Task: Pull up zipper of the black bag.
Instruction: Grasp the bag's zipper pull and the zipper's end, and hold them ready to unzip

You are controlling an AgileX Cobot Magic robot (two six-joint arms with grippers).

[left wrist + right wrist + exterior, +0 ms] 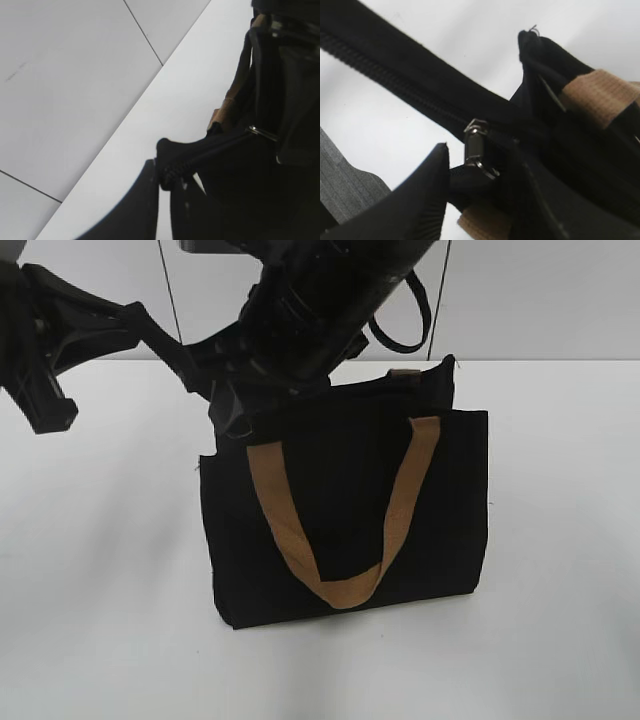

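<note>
While the black bag (345, 515) stands upright on the white surface (560, 540), both arms work at its top edge. In the left wrist view the left pincer (167, 177) is closed on the tail end of the zipper (210, 150), its dark fabric bunched between the fingers, with the bag stretching away beyond the tips. In the right wrist view the silver pull (477, 150) sits just ahead of the right pincer (480, 170), between the two fingers; whether they actually clamp it I cannot tell, since the gap looks partly open.

To do this step well, I judge the left pincer should hold the tail taut so the teeth lie straight. The right one should seat squarely on the pull, not the tan strap (600, 95) beside it, then draw along the zipper line without lifting the bag.
</note>
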